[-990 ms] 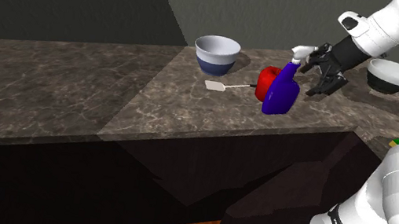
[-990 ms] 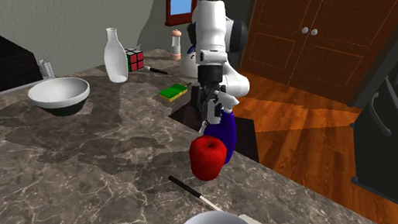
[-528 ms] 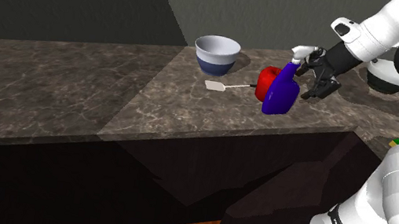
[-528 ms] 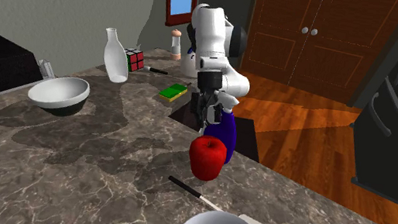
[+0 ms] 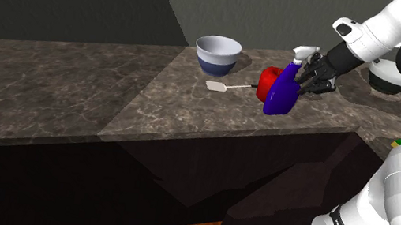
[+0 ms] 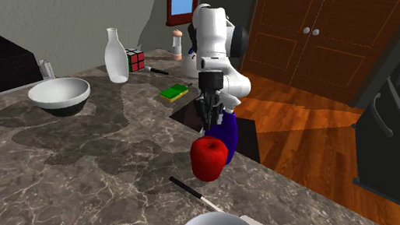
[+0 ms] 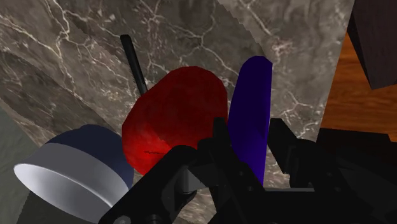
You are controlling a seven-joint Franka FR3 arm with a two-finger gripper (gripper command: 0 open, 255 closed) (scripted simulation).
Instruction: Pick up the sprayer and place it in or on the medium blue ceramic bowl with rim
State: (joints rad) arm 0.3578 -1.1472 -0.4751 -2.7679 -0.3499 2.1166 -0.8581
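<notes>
A dark blue sprayer (image 5: 281,93) with a white head stands upright on the dark marble counter (image 5: 74,95), close to its front edge. My black gripper (image 5: 306,72) is shut on its upper part, coming in from the shoulder view's right. In the wrist view the blue body (image 7: 252,118) sits clasped between my fingers (image 7: 220,137). The blue bowl (image 5: 217,53) with a pale rim and inside stands further back on the counter, to the shoulder view's left of the sprayer, apart from it. From the second exterior view, the gripper (image 6: 208,113) is behind the sprayer (image 6: 227,135).
A red apple (image 5: 268,80) touches or nearly touches the sprayer on the bowl's side. A small white spatula (image 5: 221,86) lies between apple and bowl. A second bowl (image 6: 59,95), white bottle (image 6: 116,56), Rubik's cube (image 6: 136,61) and green sponge (image 6: 175,92) stand to my right.
The fingers stood open around the sprayer's top and have now shut on it. The arm shifted slightly toward the sprayer earlier; the sprayer stays where it stood.
</notes>
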